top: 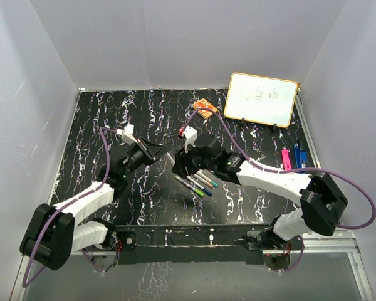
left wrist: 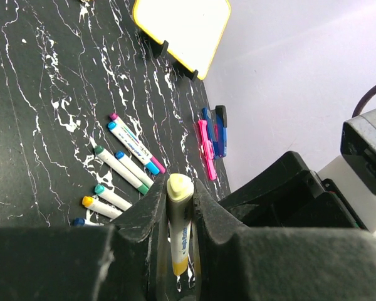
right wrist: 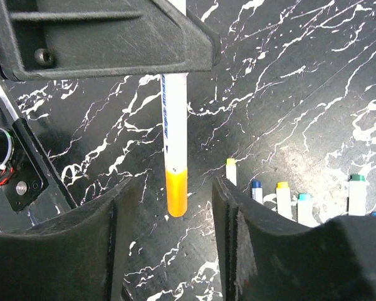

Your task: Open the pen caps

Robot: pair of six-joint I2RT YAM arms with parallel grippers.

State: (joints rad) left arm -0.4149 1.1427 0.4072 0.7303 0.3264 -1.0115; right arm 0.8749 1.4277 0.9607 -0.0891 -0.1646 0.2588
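Where the top view takes in the whole cell, the left gripper and right gripper face each other tip to tip above the middle of the black, white-veined marble-pattern tabletop. A row of loose thin white capped markers lies just beside the right gripper, toward the bases. A yellow-framed whiteboard and a small orange patterned block sit at the far edge, and pale grey walls close three sides, so the room looks adequate, though the arms crowd each other. Left wrist view: fingers pressed onto a thin white marker barrel, yellow at both ends; which end bears the cap cannot be told here. Right wrist view: the marker's orange-yellow end hangs between the spread right fingers, touching neither. Handling, by judgement: light, rigid, smooth plastic, probably friction-fitted and apt to slip; best pinched squarely at mid-length and drawn straight along the barrel.
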